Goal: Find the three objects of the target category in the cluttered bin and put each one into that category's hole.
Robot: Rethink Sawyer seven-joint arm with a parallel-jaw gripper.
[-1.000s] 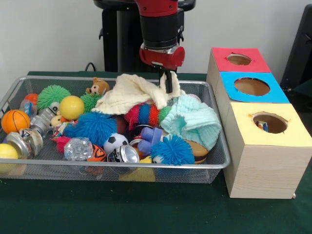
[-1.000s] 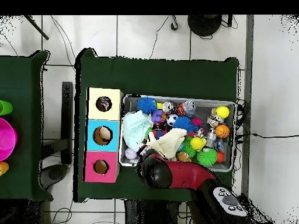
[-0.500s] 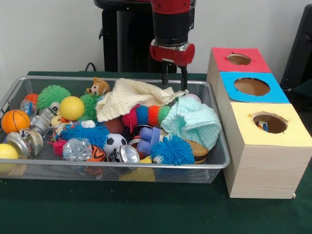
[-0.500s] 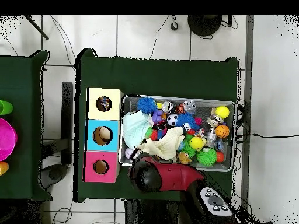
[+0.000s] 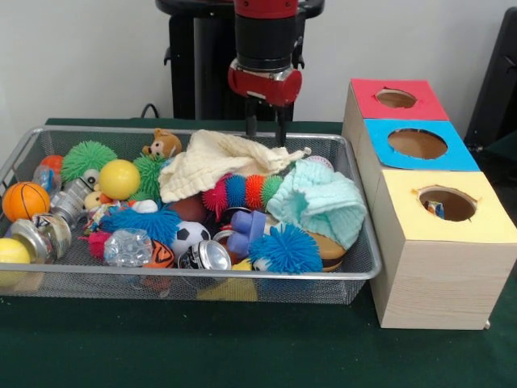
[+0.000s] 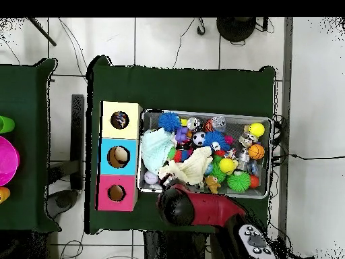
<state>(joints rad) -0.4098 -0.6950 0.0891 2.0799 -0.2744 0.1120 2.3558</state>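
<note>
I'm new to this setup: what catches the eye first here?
A wire bin crammed with bright toys: spiky balls, a yellow ball, a cream cloth and a mint cloth. Right of it stands a wooden box with red, blue and yellow holed tops. The tool hangs open above the cream cloth.

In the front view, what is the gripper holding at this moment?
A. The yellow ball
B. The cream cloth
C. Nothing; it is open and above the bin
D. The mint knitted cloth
C. The gripper hangs open above the far rim of the wire bin, with empty space between its fingers, while the cream cloth, the mint knitted cloth and the yellow ball all lie in the bin.
</note>
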